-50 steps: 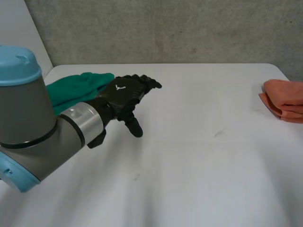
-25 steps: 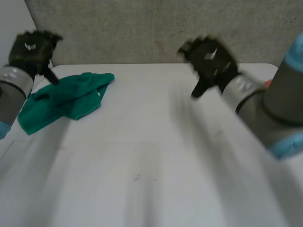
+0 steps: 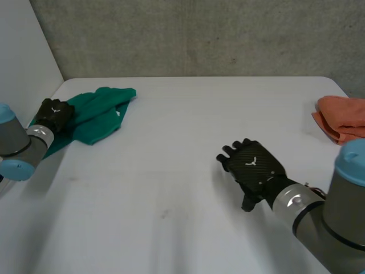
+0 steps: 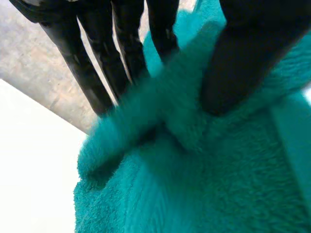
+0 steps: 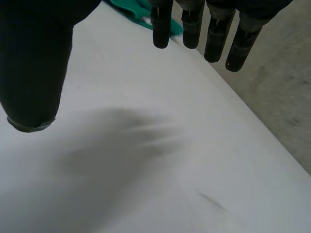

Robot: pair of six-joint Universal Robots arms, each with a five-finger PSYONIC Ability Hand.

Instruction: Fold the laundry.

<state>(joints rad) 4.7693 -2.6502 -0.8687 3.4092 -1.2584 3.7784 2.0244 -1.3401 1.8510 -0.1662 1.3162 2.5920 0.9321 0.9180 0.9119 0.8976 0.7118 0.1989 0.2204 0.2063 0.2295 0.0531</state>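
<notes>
A crumpled green cloth point(image 3: 97, 114) lies at the far left of the white table point(image 3: 182, 142). My left hand point(image 3: 54, 114) rests on the cloth's left end. In the left wrist view its fingers point(image 4: 87, 63) and thumb dig into the fluffy green cloth point(image 4: 194, 184), and a ridge of it is bunched between them. My right hand point(image 3: 254, 168) hovers palm down over the bare table right of the middle. Its fingers point(image 5: 163, 29) are straight and hold nothing. Beyond those fingertips a bit of the green cloth point(image 5: 133, 10) shows.
A folded orange cloth point(image 3: 342, 117) lies at the table's right edge. A grey wall runs behind the table's far edge. A wide stretch of bare table lies between the two cloths.
My left hand has dropped from above the far-left corner onto the green cloth, and its fingers have closed into it. My right hand has swung down from the back to low over the table.
</notes>
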